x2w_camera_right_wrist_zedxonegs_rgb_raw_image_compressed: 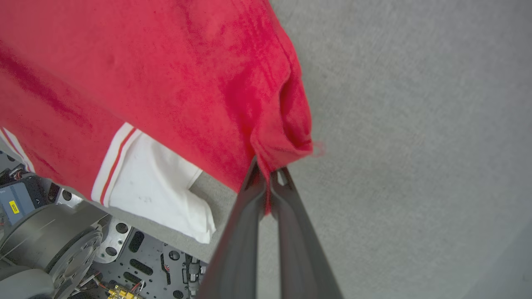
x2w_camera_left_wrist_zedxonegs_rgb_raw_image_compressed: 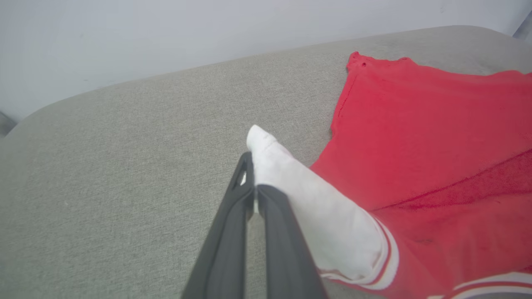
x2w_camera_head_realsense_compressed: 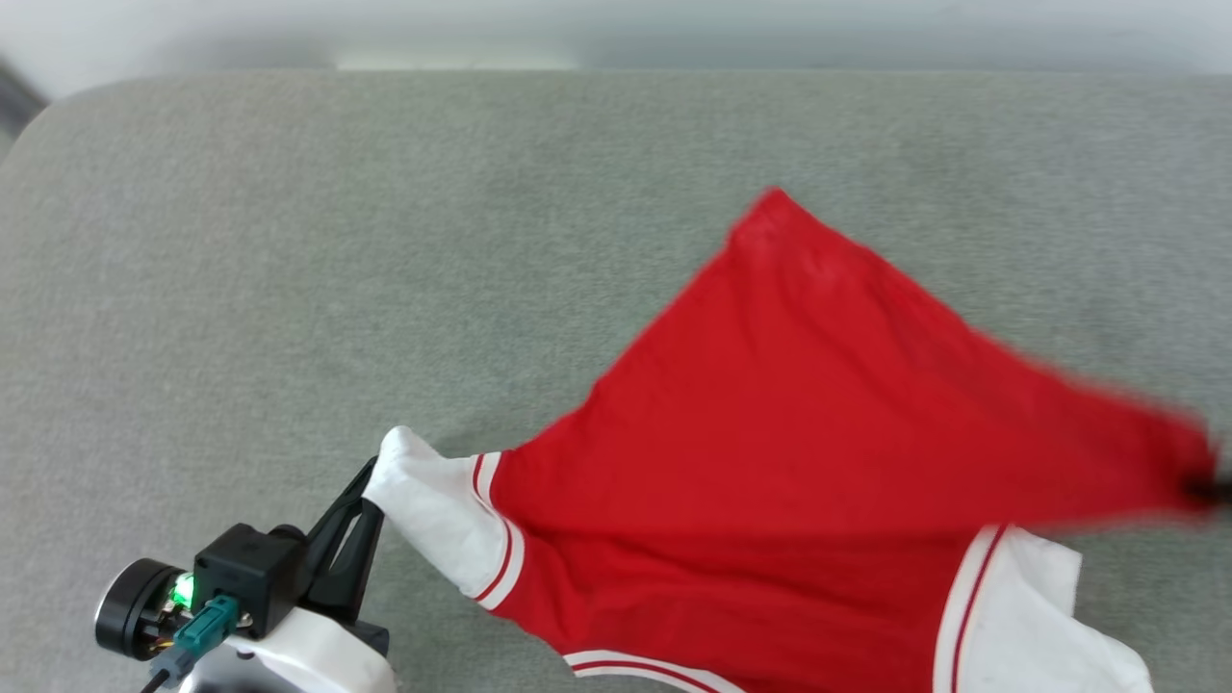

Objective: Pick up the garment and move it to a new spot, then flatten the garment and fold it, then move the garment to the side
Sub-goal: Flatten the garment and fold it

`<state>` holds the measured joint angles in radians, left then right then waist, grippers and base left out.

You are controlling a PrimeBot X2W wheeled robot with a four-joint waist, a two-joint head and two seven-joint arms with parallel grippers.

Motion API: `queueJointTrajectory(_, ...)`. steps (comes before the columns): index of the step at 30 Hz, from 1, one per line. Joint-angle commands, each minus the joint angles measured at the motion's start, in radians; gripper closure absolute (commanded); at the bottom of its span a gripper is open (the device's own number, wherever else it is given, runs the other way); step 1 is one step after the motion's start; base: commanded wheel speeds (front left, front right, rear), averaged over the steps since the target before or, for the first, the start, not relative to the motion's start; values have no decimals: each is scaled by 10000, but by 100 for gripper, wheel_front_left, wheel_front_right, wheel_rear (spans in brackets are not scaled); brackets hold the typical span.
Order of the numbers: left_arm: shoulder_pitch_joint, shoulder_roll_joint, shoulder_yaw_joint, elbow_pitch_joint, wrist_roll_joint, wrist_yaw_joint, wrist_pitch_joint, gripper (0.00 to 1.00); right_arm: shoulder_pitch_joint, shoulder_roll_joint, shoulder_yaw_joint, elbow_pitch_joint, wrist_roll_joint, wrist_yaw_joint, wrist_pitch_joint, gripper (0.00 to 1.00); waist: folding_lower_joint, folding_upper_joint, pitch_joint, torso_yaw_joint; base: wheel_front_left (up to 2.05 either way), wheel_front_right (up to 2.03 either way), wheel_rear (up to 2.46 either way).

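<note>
The garment [x2w_camera_head_realsense_compressed: 799, 423] is a red jersey with white sleeves and red-white striped trim, stretched over the grey surface with its plain red face up. My left gripper [x2w_camera_head_realsense_compressed: 371, 491] is shut on the tip of the white sleeve [x2w_camera_left_wrist_zedxonegs_rgb_raw_image_compressed: 299, 195] at the lower left of the head view. Pinched in my right gripper [x2w_camera_right_wrist_zedxonegs_rgb_raw_image_compressed: 268, 178] is a red corner of the garment [x2w_camera_right_wrist_zedxonegs_rgb_raw_image_compressed: 286, 141], which hangs lifted and pulled out toward the head view's right edge. The other white sleeve [x2w_camera_right_wrist_zedxonegs_rgb_raw_image_compressed: 162, 187] lies just short of the surface's near edge.
The grey padded surface [x2w_camera_head_realsense_compressed: 385, 241] stretches wide behind and to the left of the garment, ending at a pale wall [x2w_camera_left_wrist_zedxonegs_rgb_raw_image_compressed: 166, 37]. In the right wrist view, my own base [x2w_camera_right_wrist_zedxonegs_rgb_raw_image_compressed: 62, 249] shows below the near edge.
</note>
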<state>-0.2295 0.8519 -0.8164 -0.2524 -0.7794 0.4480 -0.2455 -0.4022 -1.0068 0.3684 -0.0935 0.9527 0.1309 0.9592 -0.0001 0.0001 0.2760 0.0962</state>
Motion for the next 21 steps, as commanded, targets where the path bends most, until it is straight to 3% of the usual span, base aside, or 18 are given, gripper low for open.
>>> queueJointTrajectory(1, 115, 89, 18, -19, -42, 27, 8, 100, 908, -72, -157, -85, 89, -3, -212, 100, 1, -1, -210, -234, 0, 0, 0)
queueJointTrajectory(9, 291, 235, 51, -114, -140, 122, 31, 100, 5254, 313, -1188, -349, 104, -5, -1033, 100, 1, -1, -309, -517, 0, 0, 0)
queueJointTrajectory(14, 266, 245, 48, -130, -125, 158, 43, 100, 6283, 1065, -1707, -407, -386, -5, -1514, 100, 1, -1, -265, -608, 0, 0, 0)
queueJointTrajectory(15, 264, 237, 39, -129, -120, 167, 46, 100, 6293, 1166, -1841, -435, -468, -5, -1558, 55, 1, -1, -271, -625, 0, 0, 0)
queueJointTrajectory(16, 263, 232, 29, -133, -118, 168, 55, 100, 6262, 1224, -2012, -496, -552, -5, -1607, 0, 1, -1, -280, -639, 0, 0, 0)
queueJointTrajectory(21, 161, 183, -15, -178, -60, 159, 98, 100, 5568, 1131, -3051, -1255, -778, -3, -1653, 0, 1, -1, -262, -593, 0, 0, 0)
